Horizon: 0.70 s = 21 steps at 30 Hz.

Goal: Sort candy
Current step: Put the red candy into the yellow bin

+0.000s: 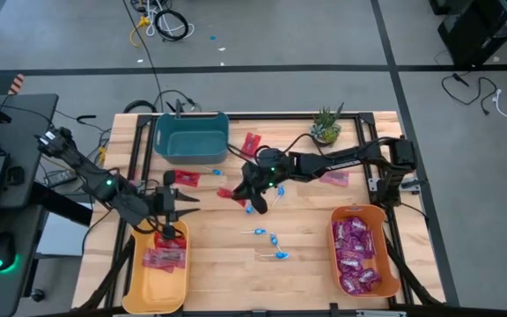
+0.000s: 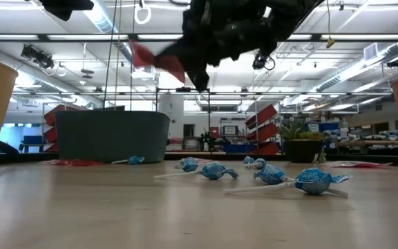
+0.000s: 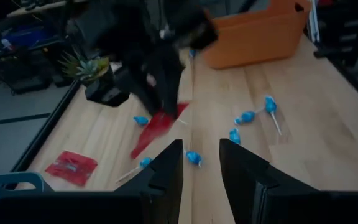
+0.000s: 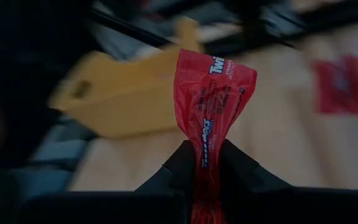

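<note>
The right hand (image 1: pixel 246 195) hung above the middle of the wooden tabletop (image 1: pixel 306 246), its fingers pinched shut on a flat red packet (image 4: pixel 211 106) that dangled clear of the wood. In the right wrist view the wrapper bunched where the two dark fingers met and fanned out beyond them. From the low view the same packet (image 2: pixel 159 59) showed in the air under the dark arm, well above the blue lollipops (image 2: pixel 302 181) lying on their white sticks.

The left hand (image 1: pixel 172 211) waited over the near-left part of the tabletop, at the inner end of the yellow bin (image 1: pixel 157 273). Its fingers (image 3: pixel 166 171) stood partly apart with nothing between them. Red packets (image 1: pixel 164 257) already lay inside that bin.

Loose candy remained scattered on the wood. Several blue lollipops (image 1: pixel 271 239) lay near the centre, and one red packet (image 1: pixel 187 179) rested just in front of the teal bin (image 1: pixel 190 134) at the far side and another to the right of it; one more (image 1: pixel 334 179) lay under the right arm. The orange bin (image 1: pixel 361 255) at the near right held a heap of purple-magenta packets (image 1: pixel 356 251). A small potted plant (image 1: pixel 326 128) stood at the far edge, right of the teal bin.
</note>
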### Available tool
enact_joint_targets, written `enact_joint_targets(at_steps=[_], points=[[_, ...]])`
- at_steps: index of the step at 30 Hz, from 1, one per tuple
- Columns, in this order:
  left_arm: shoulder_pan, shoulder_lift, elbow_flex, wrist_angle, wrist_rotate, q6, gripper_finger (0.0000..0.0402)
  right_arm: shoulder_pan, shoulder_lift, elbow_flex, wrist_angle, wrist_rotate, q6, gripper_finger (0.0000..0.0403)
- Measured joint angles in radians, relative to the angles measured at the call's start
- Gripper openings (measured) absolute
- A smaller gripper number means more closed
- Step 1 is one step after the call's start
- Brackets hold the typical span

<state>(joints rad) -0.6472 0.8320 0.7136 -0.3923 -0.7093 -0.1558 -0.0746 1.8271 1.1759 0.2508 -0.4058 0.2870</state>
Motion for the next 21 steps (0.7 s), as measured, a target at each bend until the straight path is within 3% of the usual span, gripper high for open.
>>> enact_joint_targets(at_steps=[9,21], points=[[0.0,0.067,0.0,0.018,0.003,0.036,0.0108,0.032,0.003,0.0,0.181,-0.186,0.097,0.0051],[0.0,0.11,0.0,0.169,-0.009,0.201,0.0108,0.065,0.003,0.0,0.19,-0.196,0.14,0.0051]])
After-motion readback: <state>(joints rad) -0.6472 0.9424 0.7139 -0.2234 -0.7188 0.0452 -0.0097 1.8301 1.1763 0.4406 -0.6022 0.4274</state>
